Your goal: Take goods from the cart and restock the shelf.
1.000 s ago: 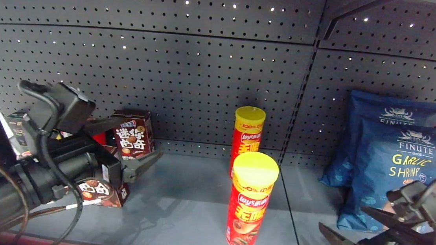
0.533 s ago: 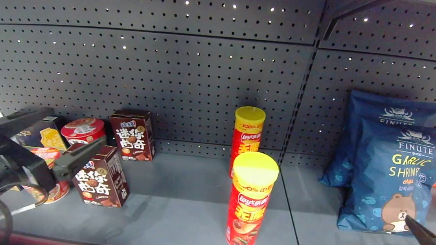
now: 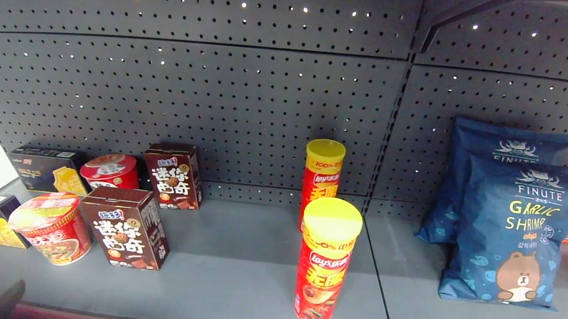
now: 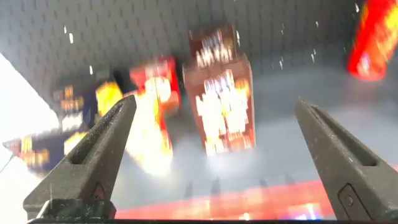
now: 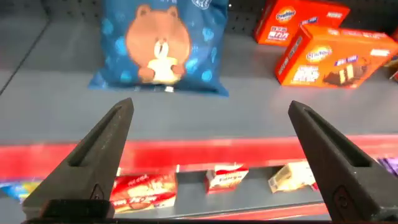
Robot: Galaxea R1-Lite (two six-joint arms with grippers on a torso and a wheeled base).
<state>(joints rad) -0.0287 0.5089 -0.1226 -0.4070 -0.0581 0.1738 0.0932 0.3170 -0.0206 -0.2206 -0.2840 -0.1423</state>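
front chip can (image 3: 328,263) upright | long axis vertical | on shelf (image 3: 232,278)

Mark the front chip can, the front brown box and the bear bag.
front chip can (image 3: 324,276), head view, red label mid-body.
front brown box (image 3: 123,235), head view, front face.
bear bag (image 5: 158,46), right wrist view, the bear print.

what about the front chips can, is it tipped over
No, the front chips can stands upright on the shelf.
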